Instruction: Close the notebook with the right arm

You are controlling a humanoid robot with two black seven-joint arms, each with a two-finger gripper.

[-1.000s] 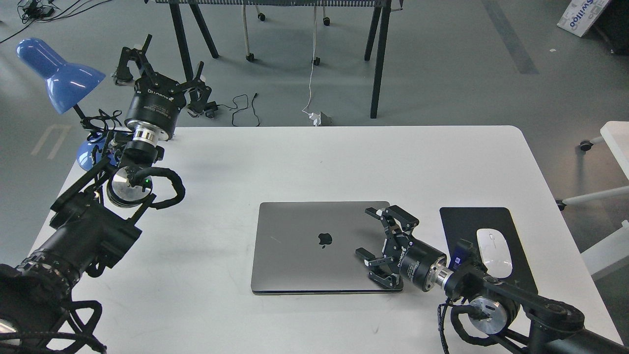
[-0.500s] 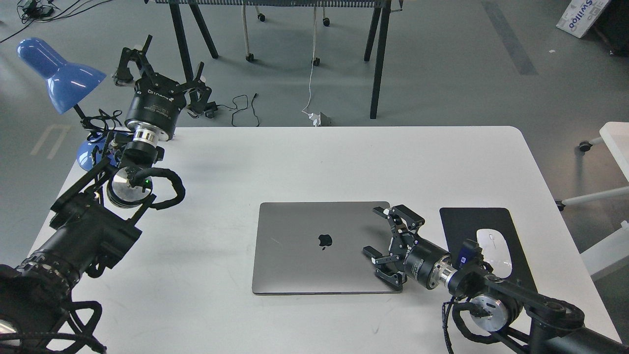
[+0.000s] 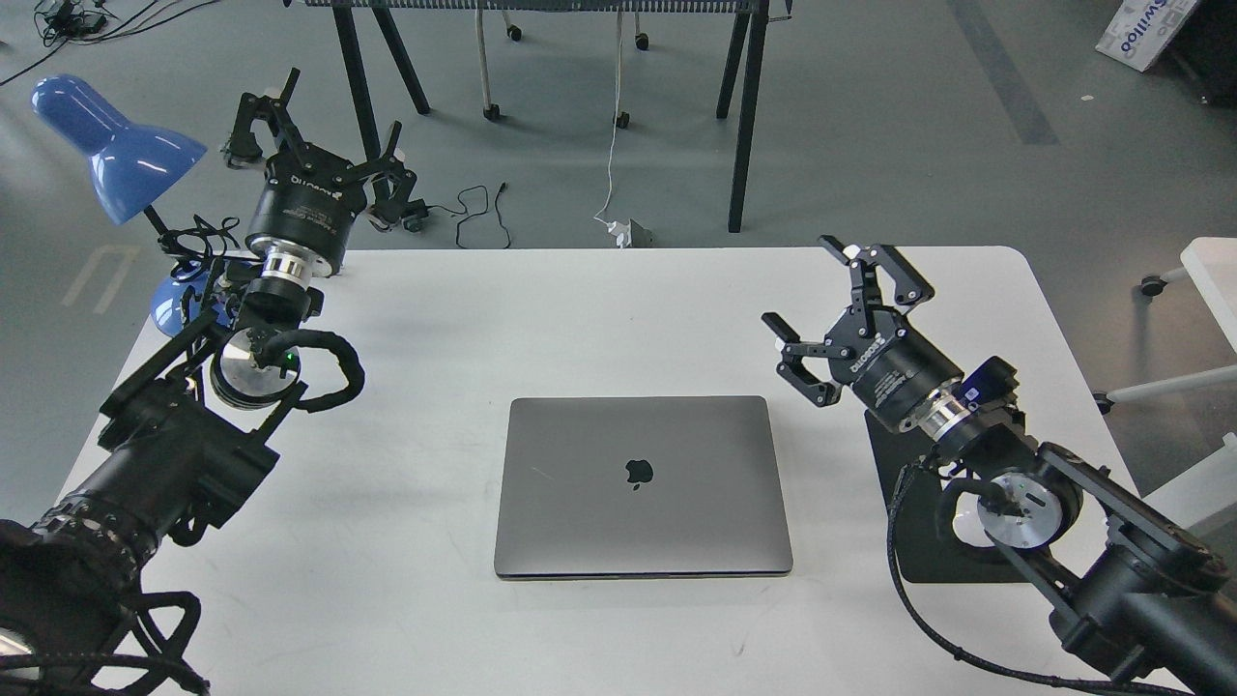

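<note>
A space-grey notebook (image 3: pixel 643 486) lies fully closed and flat on a white table (image 3: pixel 580 309), lid up with its dark apple logo showing, a little below the table's centre. The right arm (image 3: pixel 1024 483) enters from the 4 o'clock corner and reaches toward 10 o'clock, its silver wrist ring and a small blue part visible behind the tool. The right gripper (image 3: pixel 839 304) hangs in the air at about 2 o'clock from the notebook, well clear of the lid and touching nothing, its two fingers spread wide and empty. Part of a black mouse pad (image 3: pixel 894 454) shows beneath this arm, just to the right of the notebook; most of the pad is covered by the arm's wrist and corrugated cable.

On the opposite side, the left arm (image 3: pixel 184 435) comes in from 8 o'clock and rises toward 12 o'clock along the table's left edge. The left gripper (image 3: pixel 314 126) points up and away beyond the table's far-left corner, fingers also spread wide with nothing between them. A blue desk lamp (image 3: pixel 116 145) stands at the table's 10 o'clock corner, just left of that arm. Past the far edge, black table legs (image 3: pixel 744 126) and loose cables (image 3: pixel 483 213) sit on the grey floor.
</note>
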